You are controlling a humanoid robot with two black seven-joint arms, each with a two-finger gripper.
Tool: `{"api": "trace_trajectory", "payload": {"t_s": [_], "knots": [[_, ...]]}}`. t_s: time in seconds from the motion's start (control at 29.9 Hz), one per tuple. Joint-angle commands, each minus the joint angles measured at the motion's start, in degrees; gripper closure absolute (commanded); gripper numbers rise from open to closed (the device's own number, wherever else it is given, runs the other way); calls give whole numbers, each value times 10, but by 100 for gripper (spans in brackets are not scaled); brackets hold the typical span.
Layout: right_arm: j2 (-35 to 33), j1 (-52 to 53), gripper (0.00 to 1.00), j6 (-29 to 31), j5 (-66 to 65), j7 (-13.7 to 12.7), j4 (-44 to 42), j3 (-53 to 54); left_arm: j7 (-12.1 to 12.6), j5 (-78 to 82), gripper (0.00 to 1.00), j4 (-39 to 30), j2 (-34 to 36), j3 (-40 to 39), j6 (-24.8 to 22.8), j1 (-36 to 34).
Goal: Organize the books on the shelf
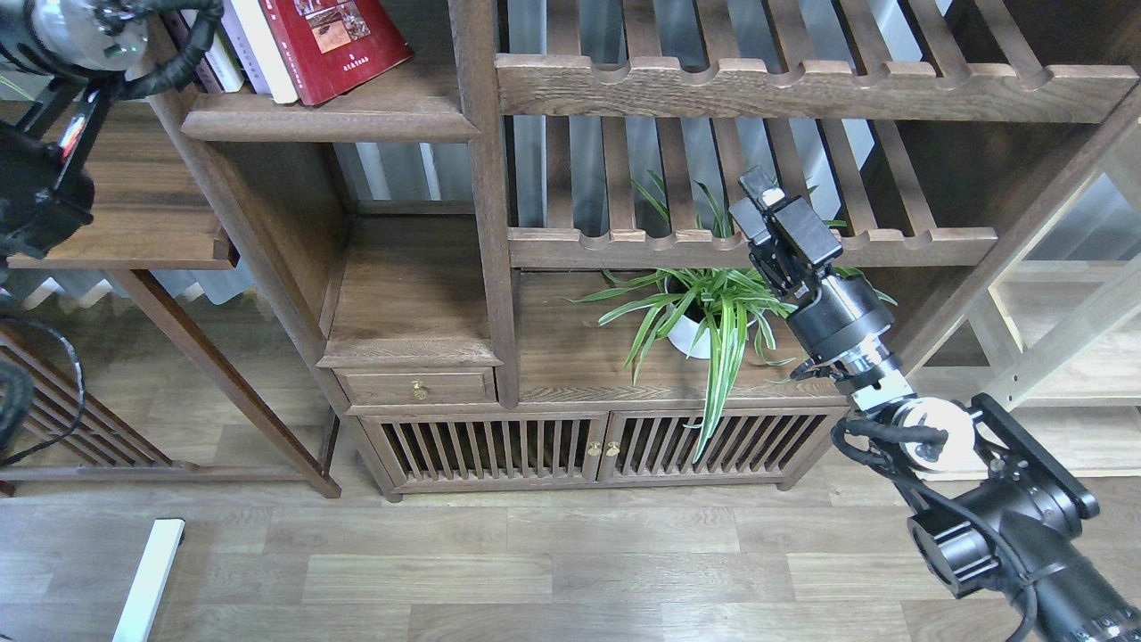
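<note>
Now the books stand on the shelf (357, 120) at eleven o'clock of the view: the dark red book (334, 45) leans leftward against the white book (258, 45), and several more spines, lavender, white and dark purple, show beyond them, next to the cable of our left arm (53, 107). That arm leaves the view at the upper left corner, so its claw is out of sight and we cannot tell its state. Our right gripper (771, 214) hangs at three o'clock, well apart from the books, in front of the slatted rack (713, 241) and above the potted plant (704, 312); it holds nothing, its fingers seen end-on, so we cannot tell their spread. We judge the step to be squaring the leaning books upright. To do it well, we should press the red cover's right face gently leftward, keeping the bottom edges seated behind the moulded lip.
</note>
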Motion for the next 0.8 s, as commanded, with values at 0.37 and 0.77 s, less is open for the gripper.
{"api": "trace_trajectory", "payload": {"t_s": [0.37,0.77], "knots": [[32,-1,21,0,-2,1,-1,1,38,-209,32,-72,77,-11,-354,92],[64,-5,19,0,-6,2,0,3,37,-368,11,-70,-12,-28,-430,207]]}}
